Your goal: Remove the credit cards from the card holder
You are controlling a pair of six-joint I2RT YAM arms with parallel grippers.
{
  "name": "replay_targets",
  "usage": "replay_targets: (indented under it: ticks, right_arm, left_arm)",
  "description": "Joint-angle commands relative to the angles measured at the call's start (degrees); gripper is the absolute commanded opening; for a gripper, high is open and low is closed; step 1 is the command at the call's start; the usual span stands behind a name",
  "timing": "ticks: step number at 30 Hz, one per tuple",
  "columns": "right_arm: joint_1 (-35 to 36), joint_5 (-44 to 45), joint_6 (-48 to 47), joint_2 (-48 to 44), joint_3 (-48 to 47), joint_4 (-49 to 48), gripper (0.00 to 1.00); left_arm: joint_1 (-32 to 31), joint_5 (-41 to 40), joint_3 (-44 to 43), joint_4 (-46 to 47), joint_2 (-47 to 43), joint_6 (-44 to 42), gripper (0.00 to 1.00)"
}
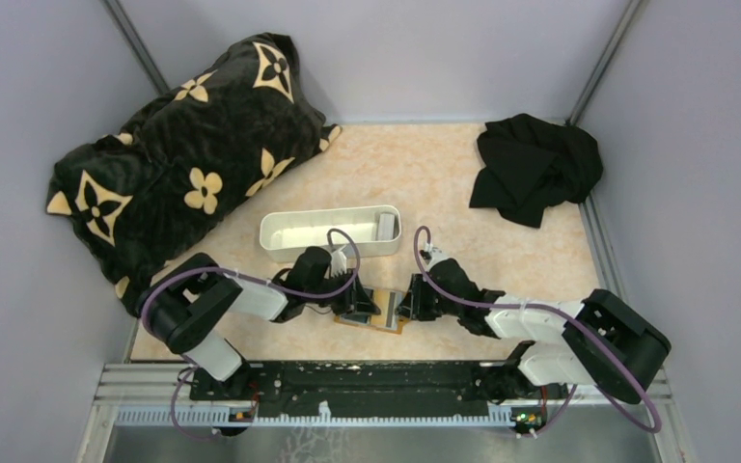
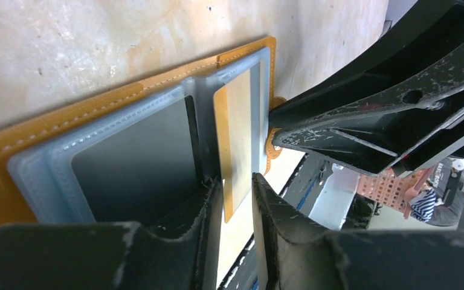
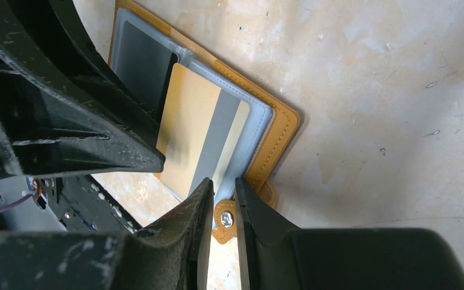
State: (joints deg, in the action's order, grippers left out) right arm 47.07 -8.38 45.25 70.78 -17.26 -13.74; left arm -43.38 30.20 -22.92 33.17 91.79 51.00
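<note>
Mostly, the arms themselves crowd our view. From above, the card holder [image 1: 387,321] lies open on the table [image 1: 425,174] near its front edge. A good part of it shows between the left gripper [image 1: 362,311] and the right gripper [image 1: 407,309], which reach over it from either side and hide the rest. The wrist views give us more: the holder lies flat with its grey-blue inner panels up, partly cut off by black fingers. A dark grey card [image 2: 136,163] sits inside one clear pocket, its lower edge hidden behind a left finger. A gold card [image 3: 193,130] with a grey stripe sits in the neighbouring pocket, and its near end pokes past the holder's edge. The left gripper's fingers are drawn nearly together, and the end of the gold card shows in the slim gap between them. We cannot tell whether they clamp it or only rest on it. The right gripper's fingers are also almost closed, their tips at the holder's outer edge just beside the snap tab [image 3: 225,219]. Whether they pinch the leather or only press on it is hidden from us. Behind the arms stands a long white tray [image 1: 280,230] with a small grey item [image 1: 386,228] at its right end, too small to identify. A black blanket [image 1: 183,154] with cream flowers is heaped at the back left, and a crumpled black cloth [image 1: 535,169] lies at the back right.
</note>
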Motion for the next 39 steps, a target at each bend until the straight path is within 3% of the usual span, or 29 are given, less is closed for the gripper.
replay_targets:
  ticks: [1, 7, 22, 39]
  right_arm:
    - [-0.1, 1.4, -0.6, 1.7, 1.6, 2.1, 0.21]
    - [-0.1, 1.3, -0.6, 2.1, 1.8, 1.7, 0.21]
    - [-0.3, 0.7, -0.8, 3.8, 1.9, -0.1, 0.21]
    - [-0.4, 0.4, -1.0, 4.9, 1.9, -1.4, 0.21]
  left_arm:
    - [-0.5, 0.7, 1.5, 3.5, 1.6, 1.7, 0.26]
    - [-0.5, 0.0, 1.2, 1.5, 0.8, 0.9, 0.00]
    - [3.8, -6.3, 0.1, -16.1, -11.2, -9.2, 0.00]
    - [7.1, -7.5, -0.7, -23.0, -16.8, -13.5, 0.01]
